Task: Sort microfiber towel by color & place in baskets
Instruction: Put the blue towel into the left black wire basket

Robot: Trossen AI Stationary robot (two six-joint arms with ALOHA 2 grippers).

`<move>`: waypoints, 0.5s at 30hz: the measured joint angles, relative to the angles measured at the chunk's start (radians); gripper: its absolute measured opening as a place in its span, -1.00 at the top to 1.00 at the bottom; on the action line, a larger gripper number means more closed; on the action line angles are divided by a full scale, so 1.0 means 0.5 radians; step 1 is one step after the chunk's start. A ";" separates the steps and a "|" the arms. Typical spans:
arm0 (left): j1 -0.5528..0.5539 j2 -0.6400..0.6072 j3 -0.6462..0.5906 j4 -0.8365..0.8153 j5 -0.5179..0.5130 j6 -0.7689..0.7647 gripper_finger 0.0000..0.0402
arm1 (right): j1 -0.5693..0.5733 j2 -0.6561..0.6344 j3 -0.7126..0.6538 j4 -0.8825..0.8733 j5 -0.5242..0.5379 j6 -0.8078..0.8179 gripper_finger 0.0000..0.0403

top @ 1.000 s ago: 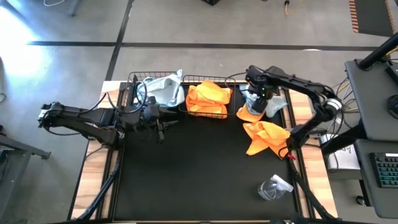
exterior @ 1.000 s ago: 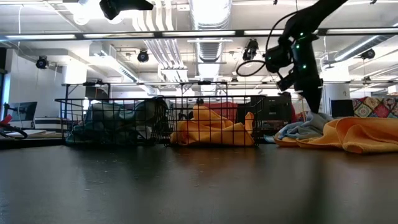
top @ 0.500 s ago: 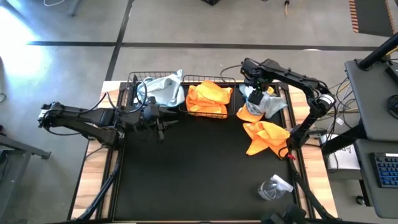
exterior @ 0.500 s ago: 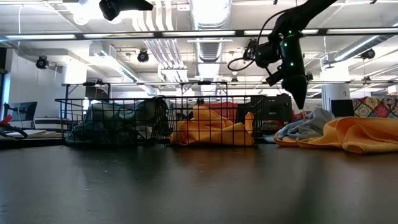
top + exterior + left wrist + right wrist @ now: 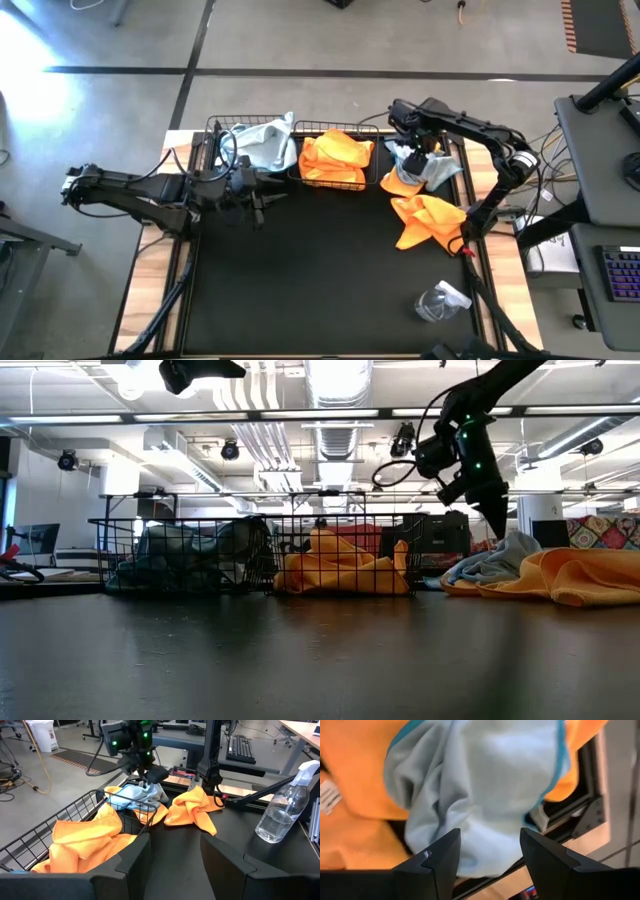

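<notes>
Since half a second ago the right gripper (image 5: pixel 497 520) has shifted only slightly, and its tips now hang just above the pale blue-grey towel (image 5: pixel 428 166) at the table's far right; its fingers (image 5: pixel 437 865) are spread wide with nothing between them, the cloth filling the right wrist view beyond them. The black table (image 5: pixel 330 270) carries everything else unchanged. At its far edge two wire-mesh baskets stand side by side and touching: the left basket (image 5: pixel 218 135) holds blue-grey cloths (image 5: pixel 262 145), one draped over its rim, and the right basket (image 5: pixel 345 181) holds orange towels (image 5: pixel 335 155). In the low view the mesh hides how many cloths lie in each. The blue-grey towel rests on an orange towel (image 5: pixel 398 184), largely uncovered, and a second crumpled orange towel (image 5: pixel 428 220) lies just nearer the front. A clear spray bottle (image 5: pixel 440 301) lies well apart near the front right corner. The left gripper (image 5: pixel 258 207) waits in front of the left basket, its fingers (image 5: pixel 134 865) parted and empty.
</notes>
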 joint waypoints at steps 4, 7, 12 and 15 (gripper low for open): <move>0.000 0.000 0.000 -0.006 0.000 0.000 0.21 | 0.000 -0.001 -0.013 -0.020 -0.004 0.033 0.00; 0.000 0.000 0.000 -0.017 0.000 0.001 0.21 | 0.000 -0.002 -0.018 -0.024 -0.004 0.075 0.00; 0.000 0.000 0.000 -0.017 0.000 0.000 0.21 | 0.000 -0.002 -0.055 -0.082 -0.005 0.081 0.00; 0.000 0.000 0.000 -0.021 0.001 -0.017 0.21 | 0.000 -0.002 -0.110 -0.093 -0.005 0.119 0.00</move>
